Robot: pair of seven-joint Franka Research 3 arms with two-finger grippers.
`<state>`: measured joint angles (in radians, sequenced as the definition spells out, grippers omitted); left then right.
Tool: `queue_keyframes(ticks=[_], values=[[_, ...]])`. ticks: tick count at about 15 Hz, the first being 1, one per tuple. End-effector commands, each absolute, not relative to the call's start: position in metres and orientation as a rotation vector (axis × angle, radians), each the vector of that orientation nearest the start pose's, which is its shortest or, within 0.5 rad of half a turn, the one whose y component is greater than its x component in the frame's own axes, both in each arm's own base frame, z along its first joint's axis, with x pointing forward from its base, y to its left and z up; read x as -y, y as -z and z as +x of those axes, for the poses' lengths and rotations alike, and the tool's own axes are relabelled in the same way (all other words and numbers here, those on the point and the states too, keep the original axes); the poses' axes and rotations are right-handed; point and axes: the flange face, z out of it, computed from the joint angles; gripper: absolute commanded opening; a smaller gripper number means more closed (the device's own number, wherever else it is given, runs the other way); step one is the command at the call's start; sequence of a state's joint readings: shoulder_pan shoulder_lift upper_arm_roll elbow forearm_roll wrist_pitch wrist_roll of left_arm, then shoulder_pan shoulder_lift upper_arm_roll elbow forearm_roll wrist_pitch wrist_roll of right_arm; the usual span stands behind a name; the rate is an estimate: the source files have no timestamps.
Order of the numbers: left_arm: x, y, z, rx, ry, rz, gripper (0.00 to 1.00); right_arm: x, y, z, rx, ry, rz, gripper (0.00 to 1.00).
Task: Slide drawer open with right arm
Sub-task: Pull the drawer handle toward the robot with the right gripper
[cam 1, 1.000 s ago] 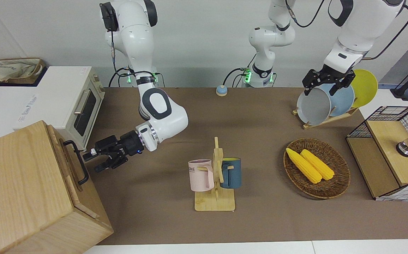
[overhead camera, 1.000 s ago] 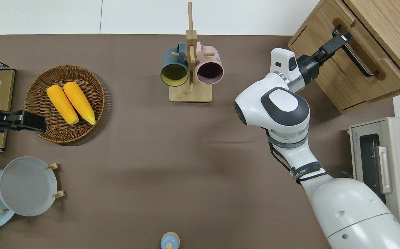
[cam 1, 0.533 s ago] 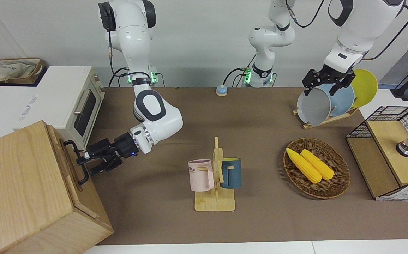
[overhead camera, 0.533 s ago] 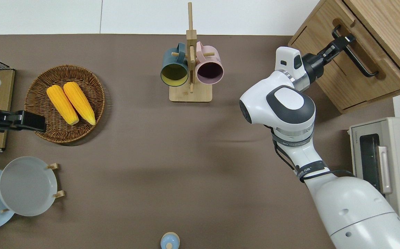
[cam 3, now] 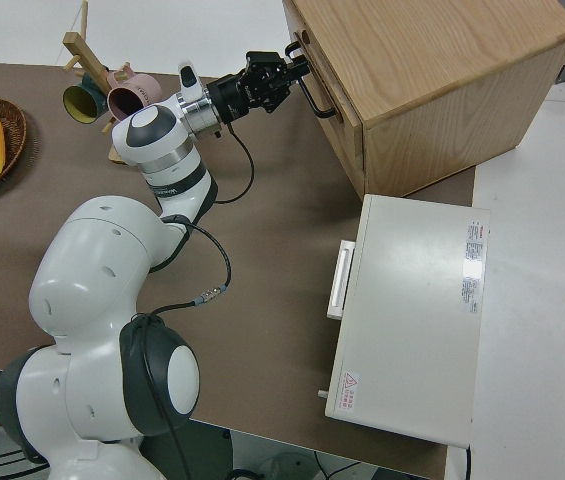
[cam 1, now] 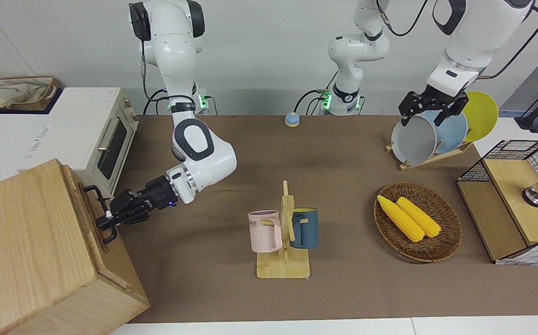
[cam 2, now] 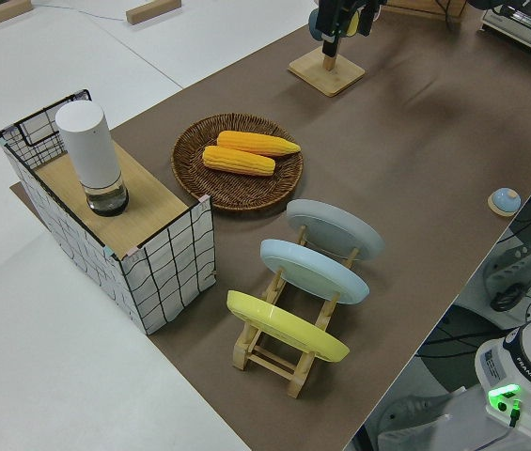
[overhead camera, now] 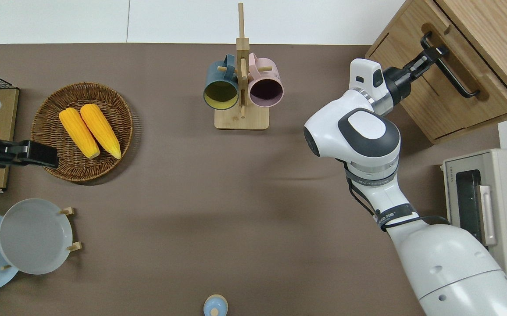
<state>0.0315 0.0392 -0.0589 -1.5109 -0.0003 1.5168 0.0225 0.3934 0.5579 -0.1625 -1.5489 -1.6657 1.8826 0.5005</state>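
The drawer (cam 1: 87, 229) is the shallow top front of the pale wooden cabinet (cam 1: 27, 232) at the right arm's end of the table, and it looks flush with the cabinet. Its black bar handle (overhead camera: 459, 83) runs along the front. My right gripper (cam 1: 107, 219) reaches out level from the arm and is shut on the handle near the end farther from the robots, as the overhead view (overhead camera: 437, 52) and the right side view (cam 3: 297, 62) also show. The left gripper (cam 1: 429, 111) is parked and open.
A white toaster oven (cam 1: 97, 139) stands beside the cabinet, nearer to the robots. Mid-table is a mug rack (cam 1: 283, 237) with a pink and a blue mug. A corn basket (cam 1: 418, 221), plate rack (cam 1: 429, 139) and wire-mesh box (cam 1: 515, 200) sit toward the left arm's end.
My right gripper moved in toward the cabinet, straddled the drawer handle with open fingers, then closed on it. The drawer has not visibly moved. The left arm stayed still.
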Motion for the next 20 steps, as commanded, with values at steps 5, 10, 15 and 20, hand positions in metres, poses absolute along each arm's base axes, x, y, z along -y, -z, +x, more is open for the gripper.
queue_keyframes(ticks=[5,10,15,20], values=[[0.013,-0.63,0.563,-0.094,-0.06,-3.126,0.99,-0.131,-0.386,0.698,-0.544,-0.378,1.478,0.0],[0.013,-0.63,0.563,-0.094,-0.06,-3.126,1.0,-0.162,-0.385,0.683,-0.502,-0.348,1.497,0.0],[0.013,-0.63,0.563,-0.094,-0.06,-3.126,0.99,-0.199,-0.385,0.665,-0.482,-0.314,1.506,0.0],[0.013,-0.63,0.563,-0.094,-0.06,-3.126,0.99,-0.237,-0.384,0.643,-0.462,-0.297,1.544,0.0]])
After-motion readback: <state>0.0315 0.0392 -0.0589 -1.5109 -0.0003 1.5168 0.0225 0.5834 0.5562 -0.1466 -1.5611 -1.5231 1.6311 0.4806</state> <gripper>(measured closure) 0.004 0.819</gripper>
